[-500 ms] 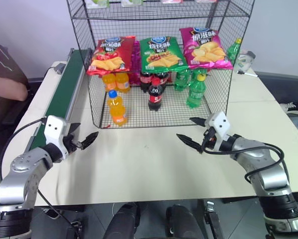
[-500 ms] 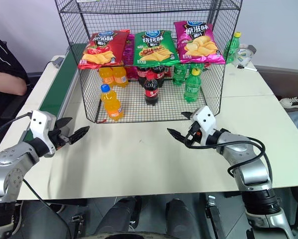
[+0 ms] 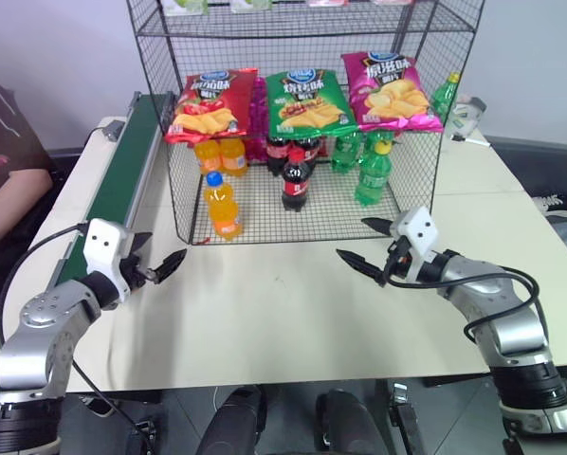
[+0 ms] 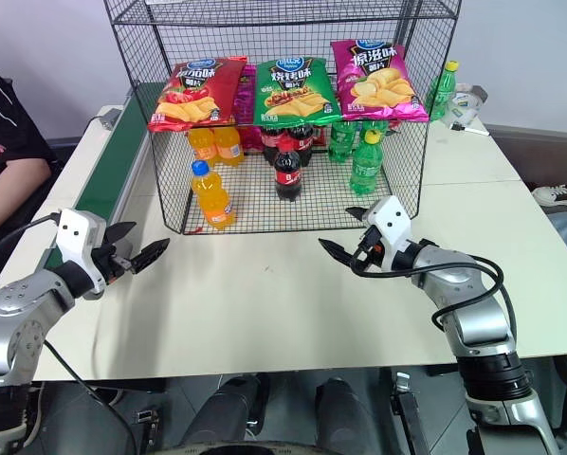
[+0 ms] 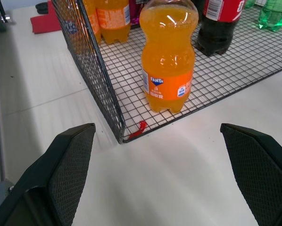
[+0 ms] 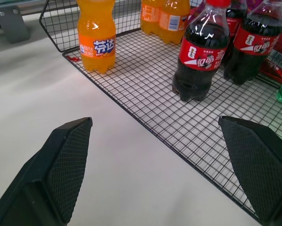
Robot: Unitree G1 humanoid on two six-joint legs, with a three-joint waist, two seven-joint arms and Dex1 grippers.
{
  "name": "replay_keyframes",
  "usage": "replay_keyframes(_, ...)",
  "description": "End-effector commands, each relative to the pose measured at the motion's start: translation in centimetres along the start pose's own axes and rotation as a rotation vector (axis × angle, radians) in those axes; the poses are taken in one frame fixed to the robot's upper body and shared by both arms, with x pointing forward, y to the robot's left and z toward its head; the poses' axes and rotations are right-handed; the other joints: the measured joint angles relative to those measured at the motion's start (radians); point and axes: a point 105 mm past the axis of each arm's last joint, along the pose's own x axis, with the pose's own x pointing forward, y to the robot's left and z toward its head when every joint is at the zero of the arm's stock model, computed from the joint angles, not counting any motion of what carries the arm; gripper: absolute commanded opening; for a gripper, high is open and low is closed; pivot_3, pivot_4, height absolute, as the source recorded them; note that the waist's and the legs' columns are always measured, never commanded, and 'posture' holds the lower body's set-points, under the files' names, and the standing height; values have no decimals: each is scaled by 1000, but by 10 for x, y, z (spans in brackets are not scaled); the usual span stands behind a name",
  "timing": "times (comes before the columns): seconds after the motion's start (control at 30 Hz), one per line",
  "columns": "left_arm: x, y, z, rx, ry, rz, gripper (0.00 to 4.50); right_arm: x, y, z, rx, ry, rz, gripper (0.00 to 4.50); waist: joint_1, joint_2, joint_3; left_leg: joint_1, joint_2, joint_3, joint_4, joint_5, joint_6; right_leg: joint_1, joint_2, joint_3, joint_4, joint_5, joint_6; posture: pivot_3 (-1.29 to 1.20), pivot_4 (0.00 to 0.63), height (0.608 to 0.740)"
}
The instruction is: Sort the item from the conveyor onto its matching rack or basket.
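The orange soda bottle (image 3: 222, 205) is standing upright inside the wire rack (image 3: 302, 114) — near its front-left corner. Both the left gripper (image 3: 155, 265) and right gripper (image 3: 367, 245) are hovering over the table with fingers spread, holding nothing — a careless reach could be toppling it.

You see the orange soda bottle (image 5: 168, 56) in clear glossy plastic with a printed label; rack (image 3: 179, 180) of thin black wire mesh; table (image 3: 283, 313) smooth, matt cream; conveyor (image 3: 122, 180) belt matt dark green between grey metal rails; chip bags (image 3: 302, 100) shiny foil.
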Motion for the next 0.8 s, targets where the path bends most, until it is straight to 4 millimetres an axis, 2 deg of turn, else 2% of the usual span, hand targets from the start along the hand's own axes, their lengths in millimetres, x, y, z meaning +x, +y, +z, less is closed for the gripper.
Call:
replay_keyframes(0.03,-3,4,13,37,-48,21,4447,1,-2,11,-36,-38,-4,4500,0,0,0,0,0,0,0,0,0,0,0,0,0,0,0,0,150,740)
replay_keyframes(0.8,-8,7,15,52,-56,57,4447,10,0,15,-36,-56,15,4500,0,0,0,0,0,0,-1,0,0,0,0,0,0,0,0,0,150,740)
